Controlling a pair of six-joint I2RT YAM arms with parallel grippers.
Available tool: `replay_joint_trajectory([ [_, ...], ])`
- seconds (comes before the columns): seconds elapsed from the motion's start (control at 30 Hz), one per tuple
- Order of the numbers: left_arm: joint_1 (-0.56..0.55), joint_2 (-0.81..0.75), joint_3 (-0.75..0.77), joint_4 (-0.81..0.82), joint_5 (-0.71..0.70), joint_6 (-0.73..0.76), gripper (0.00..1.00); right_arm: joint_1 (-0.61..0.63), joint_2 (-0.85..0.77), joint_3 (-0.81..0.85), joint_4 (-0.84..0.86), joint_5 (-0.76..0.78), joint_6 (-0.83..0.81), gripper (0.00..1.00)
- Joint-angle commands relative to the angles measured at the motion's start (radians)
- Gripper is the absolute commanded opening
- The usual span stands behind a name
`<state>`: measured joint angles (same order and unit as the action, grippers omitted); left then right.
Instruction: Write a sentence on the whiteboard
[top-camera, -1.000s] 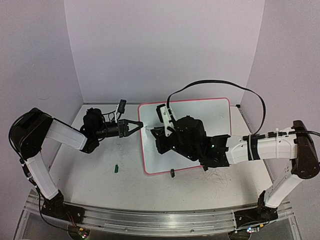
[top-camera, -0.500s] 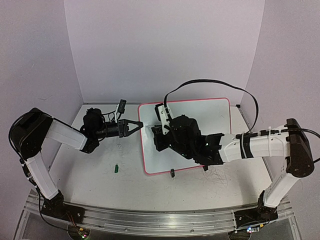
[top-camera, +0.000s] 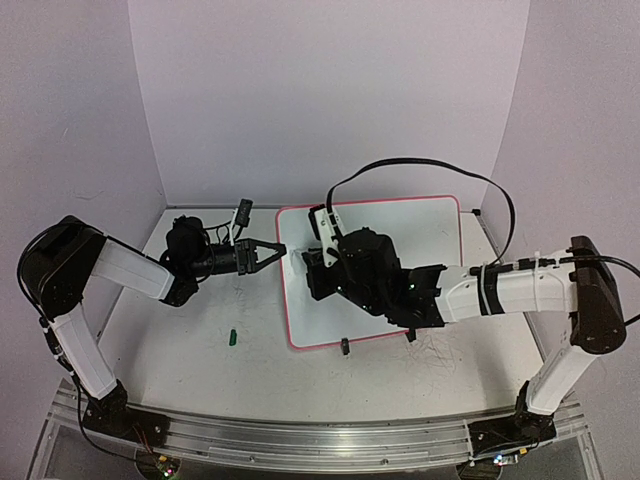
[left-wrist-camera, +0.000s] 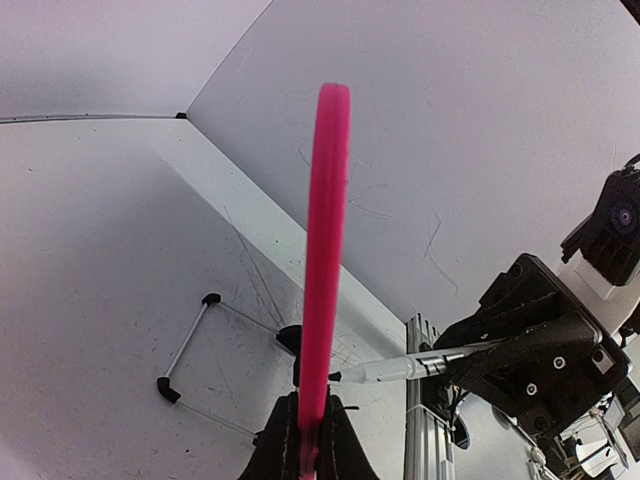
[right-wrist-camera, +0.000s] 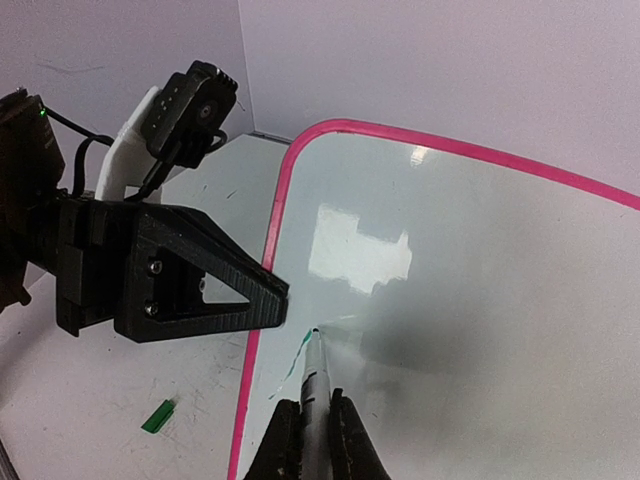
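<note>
The whiteboard (top-camera: 420, 232), glossy white with a thin pink frame, lies on the table. My left gripper (top-camera: 278, 249) is shut on its left edge; in the left wrist view the pink frame (left-wrist-camera: 327, 220) runs up from between the shut jaws (left-wrist-camera: 308, 445). My right gripper (top-camera: 312, 266) is over the board's left part, shut on a marker (right-wrist-camera: 313, 390). The marker's tip touches the whiteboard (right-wrist-camera: 480, 300) at the end of a short green stroke (right-wrist-camera: 294, 363). The marker also shows in the left wrist view (left-wrist-camera: 400, 369), its tip close to the frame.
A small green cap (top-camera: 232, 337) lies on the table left of the board; it also shows in the right wrist view (right-wrist-camera: 156, 416). A black clip foot (top-camera: 344, 346) sits at the board's near edge. Purple walls enclose the table. A black cable (top-camera: 420, 170) arcs over the board.
My right gripper with the marker has shifted slightly left and farther along the board's left part. My left gripper has stayed in place on the frame.
</note>
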<state>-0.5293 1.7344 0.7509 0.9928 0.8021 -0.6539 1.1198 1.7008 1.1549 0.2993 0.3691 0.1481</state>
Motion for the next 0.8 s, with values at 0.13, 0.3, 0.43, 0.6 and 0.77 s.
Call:
replay_joint_trajectory([
  [0.13,0.002,-0.040,0.015,0.005,0.026,-0.027,0.00,-0.001,0.019,0.041,0.037,-0.005,-0.015,0.00],
  [0.3,0.001,-0.039,0.017,0.006,0.027,-0.029,0.00,-0.001,0.026,0.048,0.037,-0.011,-0.019,0.00],
  [0.43,0.002,-0.040,0.017,0.005,0.028,-0.030,0.00,-0.001,0.031,0.051,0.037,-0.001,-0.021,0.00],
  [0.6,0.002,-0.045,0.017,0.005,0.030,-0.030,0.00,-0.002,0.036,0.053,0.032,0.030,-0.016,0.00],
  [0.77,0.002,-0.044,0.017,0.005,0.029,-0.030,0.00,-0.001,0.040,0.057,0.011,0.036,-0.011,0.00],
])
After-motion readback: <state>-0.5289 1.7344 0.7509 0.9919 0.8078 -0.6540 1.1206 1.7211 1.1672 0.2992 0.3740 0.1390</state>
